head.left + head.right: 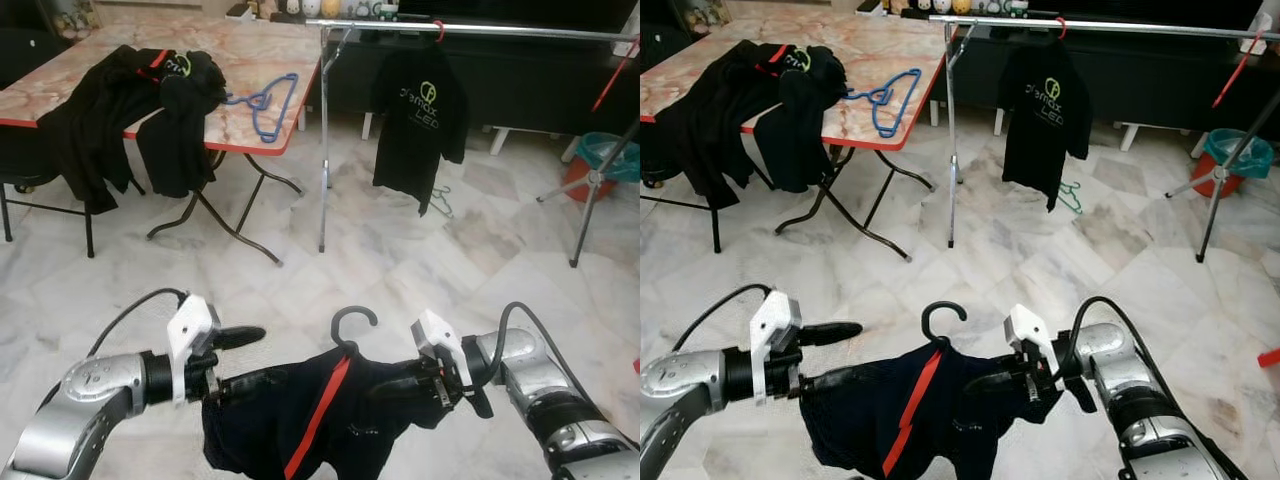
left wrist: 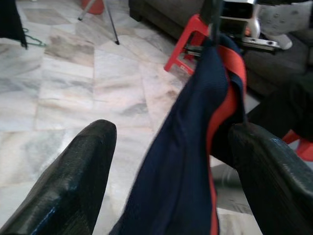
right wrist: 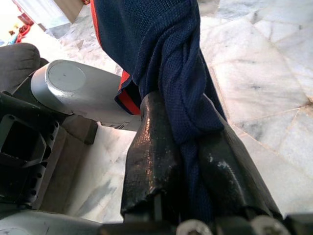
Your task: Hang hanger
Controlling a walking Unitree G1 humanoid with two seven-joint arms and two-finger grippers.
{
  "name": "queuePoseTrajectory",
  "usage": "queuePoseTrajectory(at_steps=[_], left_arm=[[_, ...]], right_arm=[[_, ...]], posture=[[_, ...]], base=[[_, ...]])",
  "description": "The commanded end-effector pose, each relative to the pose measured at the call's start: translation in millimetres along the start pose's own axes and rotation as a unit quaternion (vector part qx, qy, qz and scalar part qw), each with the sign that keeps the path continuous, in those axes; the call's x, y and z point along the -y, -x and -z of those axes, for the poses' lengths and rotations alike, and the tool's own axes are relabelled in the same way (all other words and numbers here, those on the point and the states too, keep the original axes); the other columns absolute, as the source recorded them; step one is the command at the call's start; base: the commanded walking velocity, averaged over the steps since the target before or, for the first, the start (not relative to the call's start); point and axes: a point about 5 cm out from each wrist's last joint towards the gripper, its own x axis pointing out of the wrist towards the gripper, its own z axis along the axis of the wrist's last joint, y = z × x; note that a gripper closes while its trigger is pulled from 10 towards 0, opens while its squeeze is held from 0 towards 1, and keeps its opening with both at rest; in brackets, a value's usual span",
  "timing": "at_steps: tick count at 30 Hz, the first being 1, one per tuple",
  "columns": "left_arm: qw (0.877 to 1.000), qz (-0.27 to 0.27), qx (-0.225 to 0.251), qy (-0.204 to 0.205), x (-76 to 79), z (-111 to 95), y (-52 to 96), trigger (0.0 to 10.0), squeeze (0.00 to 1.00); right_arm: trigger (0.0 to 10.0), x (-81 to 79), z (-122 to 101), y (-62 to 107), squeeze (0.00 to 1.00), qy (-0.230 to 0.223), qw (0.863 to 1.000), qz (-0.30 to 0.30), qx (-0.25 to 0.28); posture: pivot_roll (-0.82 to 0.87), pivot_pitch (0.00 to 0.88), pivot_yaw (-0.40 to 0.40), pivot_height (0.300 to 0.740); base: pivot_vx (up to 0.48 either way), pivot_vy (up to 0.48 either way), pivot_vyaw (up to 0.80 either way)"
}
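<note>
Black fingers of your right claw [image 1: 985, 381] are pinched shut on a bunched fold of the navy shirt [image 1: 915, 415], cloth squeezed between both pads. Your left claw [image 1: 240, 360] stands spread: one finger juts free above, the other lies along the shirt's left shoulder, propping it rather than gripping. The shirt hangs between the two claws on a hanger [image 1: 352, 322] whose black hook stands up at the collar, low over the marble floor [image 1: 400, 270].

Expect a light, limp load: the cloth will sag, slide and swing, while the hanger inside stays stiff. Take hold at the shoulders, where the hanger backs the cloth, or at the hook's neck.

Ahead, well apart, the rail [image 1: 480, 30] carries one black shirt [image 1: 418, 125]. A blue hanger [image 1: 265, 100] and more dark clothes [image 1: 120, 110] lie on the worktop [image 1: 270, 130].

Hidden: the hanger's arms under the cloth, and the rail's right end, cut off.
</note>
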Motion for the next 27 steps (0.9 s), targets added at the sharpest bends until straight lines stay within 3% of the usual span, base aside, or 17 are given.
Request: queuePoseTrajectory(at_steps=[1,15,17,26,27], left_arm=[[1.000,0.023,-0.003,0.004,5.2,1,-6.5,10.0,0.00],[0.999,0.036,-0.011,0.004,6.4,6,-22.2,10.0,0.00],[0.999,0.030,-0.029,-0.002,5.1,11,-26.0,10.0,0.00],[0.999,0.030,-0.033,-0.002,4.9,13,-26.8,10.0,0.00],[0.999,0.036,-0.037,0.000,4.9,15,-34.5,10.0,0.00]], right_arm=[[10.0,-0.2,-7,0.0,0.00,0.021,1.000,-0.012,0.006],[10.0,-1.6,-10,-6.4,0.00,0.031,0.999,-0.028,0.004],[10.0,-1.5,-10,-7.7,0.00,0.033,0.999,-0.029,0.006],[10.0,-1.6,-11,-8.1,0.00,0.033,0.999,-0.030,0.006],[10.0,-2.4,-15,-13.8,0.00,0.041,0.998,-0.040,0.012]], posture=[[0.09,0.039,-0.049,0.740],[0.08,0.039,-0.048,0.740],[0.09,0.041,-0.048,0.740],[0.09,0.041,-0.048,0.740],[0.08,0.047,-0.048,0.740]], base=[[0.000,0.000,0.00],[0.000,0.000,0.00],[0.000,0.000,0.00],[0.000,0.000,0.00],[0.000,0.000,0.00]])
